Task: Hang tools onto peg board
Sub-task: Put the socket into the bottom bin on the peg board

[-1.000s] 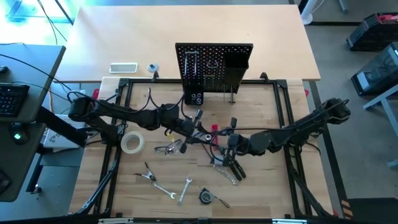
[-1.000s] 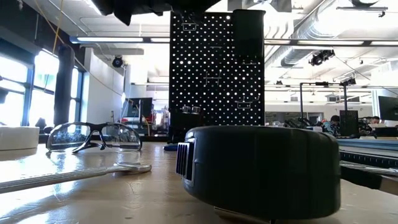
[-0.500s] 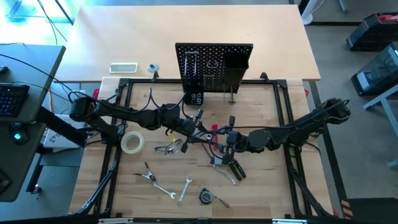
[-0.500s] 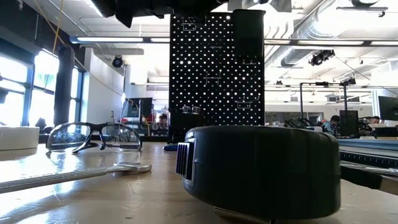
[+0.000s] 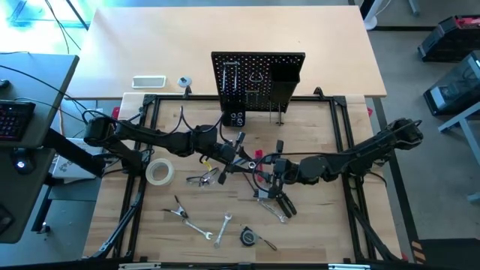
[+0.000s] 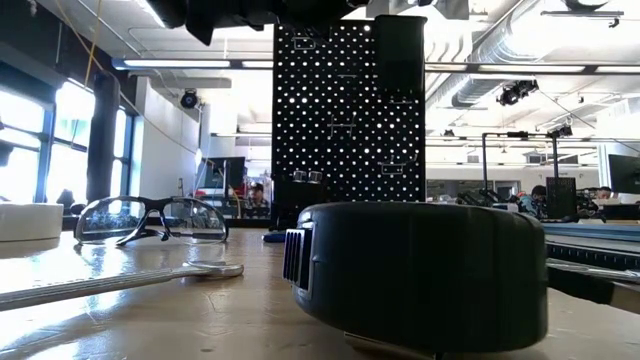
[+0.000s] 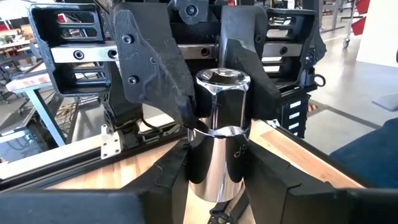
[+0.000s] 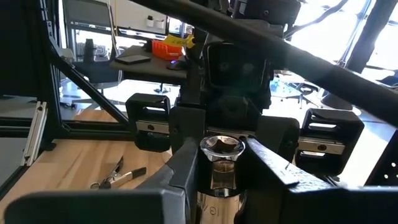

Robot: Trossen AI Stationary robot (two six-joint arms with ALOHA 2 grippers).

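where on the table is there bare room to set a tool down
Bare wood lies right of the peg board out to the frame, and in the near right corner. The middle is crowded: both end effectors, left and right, the glasses and wrenches.

Mid-table, we find the right gripper [image 5: 273,169] a little nearer the left gripper [image 5: 241,156] than it was a second ago, its forearm having slid toward the left arm with it. Its fingers [image 7: 155,68], set wider a moment earlier, have drawn in and now press against both sides of the chrome socket [image 7: 222,134] whose other end sits between the left gripper's fingers. In the room beyond the table, we also note that a person [image 6: 258,190], seen just beside the peg board [image 6: 345,110], has shifted slightly.
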